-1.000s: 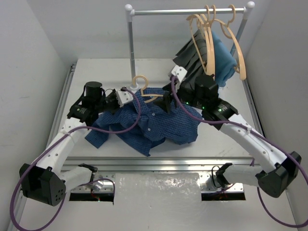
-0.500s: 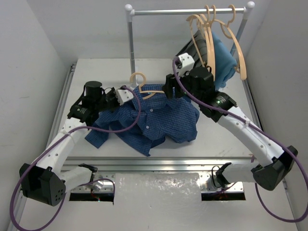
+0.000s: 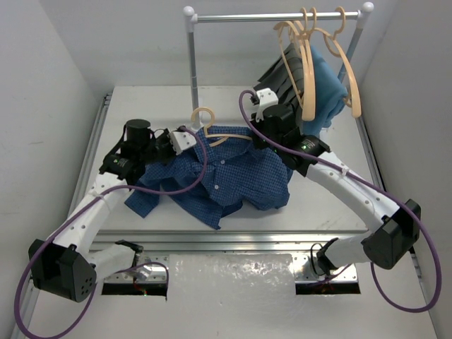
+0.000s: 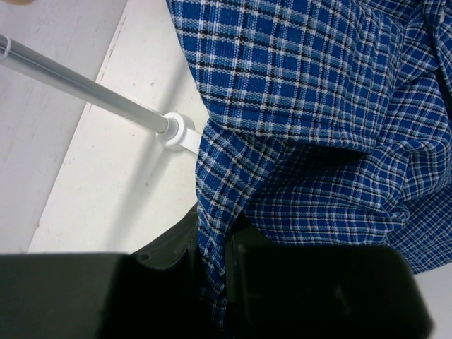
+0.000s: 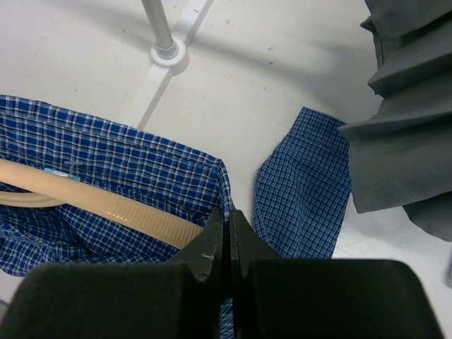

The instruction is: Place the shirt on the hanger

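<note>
Shirt heaped on the table, centre, between my two arms; dark blue fine check, one part trailing out to the near left. Hanger at the far edge of the heap, hook sticking out just near of the rack post.

Left gripper: at the far left of the heap, close beside the hook. Wrist view shows my left gripper clamped on a hanging fold of the shirt, the cloth pinched between both fingers. Post foot just beyond.

Right gripper: at the far right of the heap. Wrist view shows my right gripper with fingers pressed together on the shirt's collar. The tan hanger lies on check cloth, its end touching or almost touching my fingers. A loose flap of the shirt lies flat on the table to the right.

Grey pleated garment and light blue garment hang from the rail at far right, with spare hangers
</note>
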Robot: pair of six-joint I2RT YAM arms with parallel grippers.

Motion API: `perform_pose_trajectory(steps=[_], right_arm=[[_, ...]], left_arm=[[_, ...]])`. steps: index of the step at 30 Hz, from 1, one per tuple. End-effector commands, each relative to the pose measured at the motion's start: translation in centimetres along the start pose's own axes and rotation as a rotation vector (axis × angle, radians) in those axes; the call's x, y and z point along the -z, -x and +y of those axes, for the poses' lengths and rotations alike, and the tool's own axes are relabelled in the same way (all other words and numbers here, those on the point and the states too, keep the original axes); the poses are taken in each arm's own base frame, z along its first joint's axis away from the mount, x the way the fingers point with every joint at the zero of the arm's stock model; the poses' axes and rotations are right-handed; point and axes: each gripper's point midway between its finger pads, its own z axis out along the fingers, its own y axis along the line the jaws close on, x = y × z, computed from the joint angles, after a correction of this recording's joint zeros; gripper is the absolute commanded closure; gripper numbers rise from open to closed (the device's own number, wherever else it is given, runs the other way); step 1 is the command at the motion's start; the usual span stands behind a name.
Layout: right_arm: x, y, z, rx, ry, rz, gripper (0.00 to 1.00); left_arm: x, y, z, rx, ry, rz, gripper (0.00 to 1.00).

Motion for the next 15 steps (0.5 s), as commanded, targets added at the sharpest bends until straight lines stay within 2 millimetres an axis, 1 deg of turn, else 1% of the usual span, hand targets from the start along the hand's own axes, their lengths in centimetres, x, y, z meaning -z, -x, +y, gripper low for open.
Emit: perform_pose_trajectory(steps=[1, 3, 4, 5, 6, 7, 8, 9, 10, 11, 12, 13, 15], right_arm=[[-0.1, 1.4, 0.6, 0.001, 0.017, -0.050, 1.00], [-0.6, 1.5, 1.6, 0.013, 0.042, -0.054, 1.00], [-0.6, 1.6, 2.8, 0.032, 0.059, -0.058, 1.00], [-0.6, 2.1, 3.2, 0.047, 0.055, -0.073, 1.00], [-1.1, 2.0, 3.9, 0.056, 0.061, -0.074, 1.00], [-1.1, 2.1, 5.1, 0.068, 0.085, -0.079, 1.00], [-1.1, 2.9, 5.7, 0.079, 0.084, -0.106, 1.00], [-1.2, 3.1, 6.2, 0.093, 0.083, -0.117, 1.00], [-1.3, 2.8, 7.6, 0.121, 0.099, -0.120, 1.00], [-1.2, 3.1, 8.3, 0.155, 0.100, -0.137, 1.00], [-1.2, 3.4, 8.7, 0.168, 0.094, -0.159, 1.00], [-1.1, 3.3, 9.6, 0.185, 0.109, -0.165, 1.00], [-0.8, 2.9, 10.1, 0.188, 0.123, -0.171, 1.00]], left_arm=[[0.1, 2.4, 1.3, -0.026, 0.044, -0.083, 1.00], [-0.2, 2.4, 1.2, -0.019, 0.033, -0.085, 1.00], [-0.3, 2.5, 1.2, -0.016, 0.031, -0.089, 1.00], [-0.4, 2.5, 1.1, -0.014, 0.025, -0.092, 1.00], [-0.7, 2.6, 1.0, -0.006, 0.021, -0.092, 1.00], [-0.9, 2.8, 0.9, -0.006, 0.015, -0.098, 1.00], [-1.1, 2.8, 0.8, -0.001, 0.013, -0.096, 1.00], [-1.2, 3.0, 0.8, -0.001, 0.012, -0.099, 1.00], [-1.3, 3.3, 0.6, 0.000, 0.009, -0.105, 1.00], [-1.5, 3.4, 0.7, 0.016, 0.010, -0.106, 1.00], [-1.5, 3.8, 0.9, 0.023, 0.017, -0.115, 1.00], [-1.4, 4.3, 1.3, 0.031, 0.028, -0.124, 1.00], [-1.5, 4.4, 2.0, 0.049, 0.057, -0.120, 1.00]])
